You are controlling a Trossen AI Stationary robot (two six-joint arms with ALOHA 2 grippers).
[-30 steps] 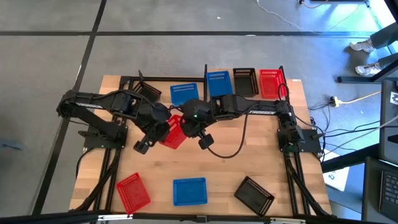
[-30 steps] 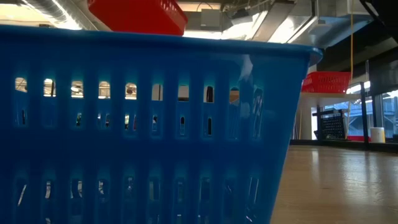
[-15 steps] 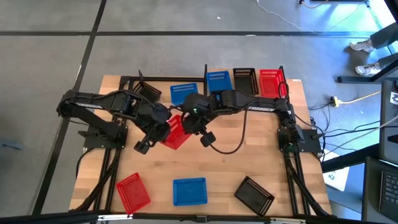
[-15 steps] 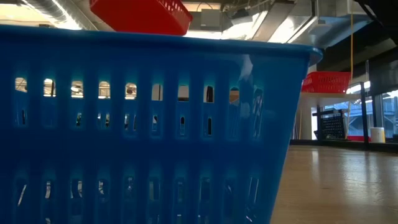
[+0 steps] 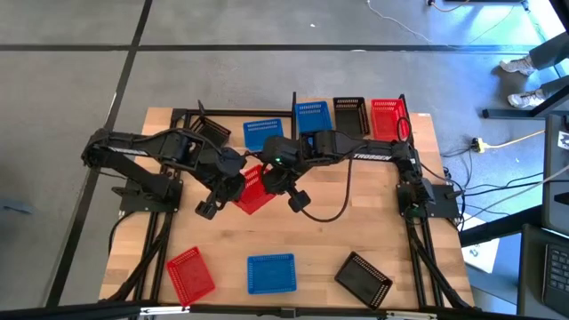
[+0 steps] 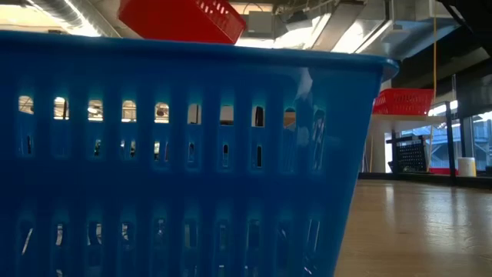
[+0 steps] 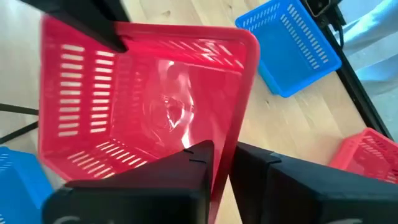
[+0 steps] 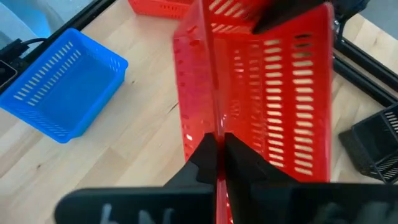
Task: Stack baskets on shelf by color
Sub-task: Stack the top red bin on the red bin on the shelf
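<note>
A red basket hangs tilted above the middle of the table, between my two grippers. My right gripper is shut on one of its walls. My left gripper stands with one finger on either side of the opposite wall, a narrow gap showing. On the shelf at the far right stand a blue basket, a black basket and a red basket, each on its base. In the low view the held basket shows above a near blue one. My right gripper pinches one wall of the red basket at its rim, one finger inside and one outside. It comes slanting down from the table's right. The basket is lifted clear of the table and tilted. My left gripper's fingers straddle the opposite wall; whether they touch it, I cannot tell.
A blue basket and a black basket lie at the far left. Near the front edge lie a red basket, a blue basket and a black basket. The blue one fills the low view.
The red basket has shifted a little toward the table's right and tipped slightly, still clear of the table.
</note>
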